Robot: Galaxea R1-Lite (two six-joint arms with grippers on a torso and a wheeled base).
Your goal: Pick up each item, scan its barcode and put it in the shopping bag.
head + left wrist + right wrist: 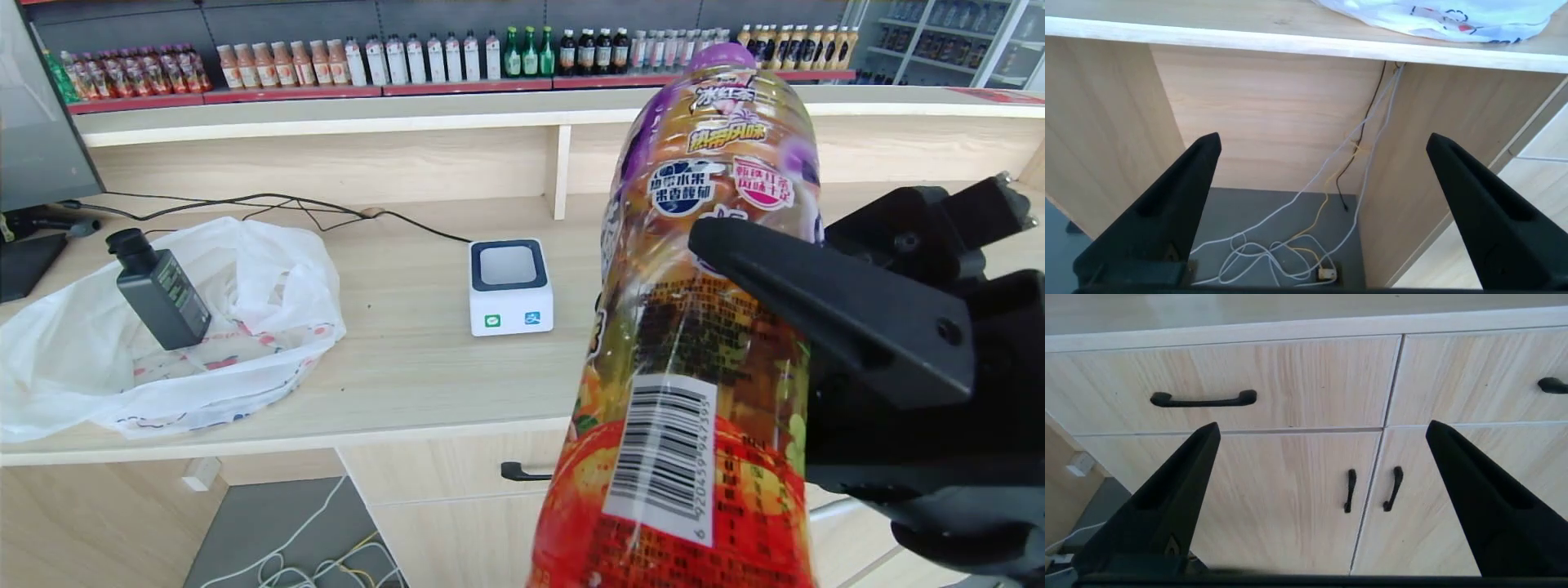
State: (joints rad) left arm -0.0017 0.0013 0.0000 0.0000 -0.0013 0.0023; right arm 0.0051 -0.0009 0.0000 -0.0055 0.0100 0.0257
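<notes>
A drink bottle [694,327] is held up, barcode showing, likely bound for the scanner [510,286]. One finger [816,302] of the right gripper [1321,437] crosses it; whether it grips, I cannot tell. The left gripper [1323,155] gapes empty below the counter [1208,33].

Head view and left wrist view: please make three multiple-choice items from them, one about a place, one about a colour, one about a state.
1. Where is the dark grey bottle?
A. on the white shopping bag
B. inside a drawer
C. on the back shelf

2. What colour is the body of the scanner?
A. red
B. white
C. yellow

3. In what state is the left gripper?
A. open, holding nothing
B. shut on a can
C. shut on a cable

Answers:
1 A: the bottle rests on the bag's plastic, to the left of the scanner.
2 B: the casing is white, with a dark frame around its top window.
3 A: its fingers stand wide apart with nothing between them.
</notes>
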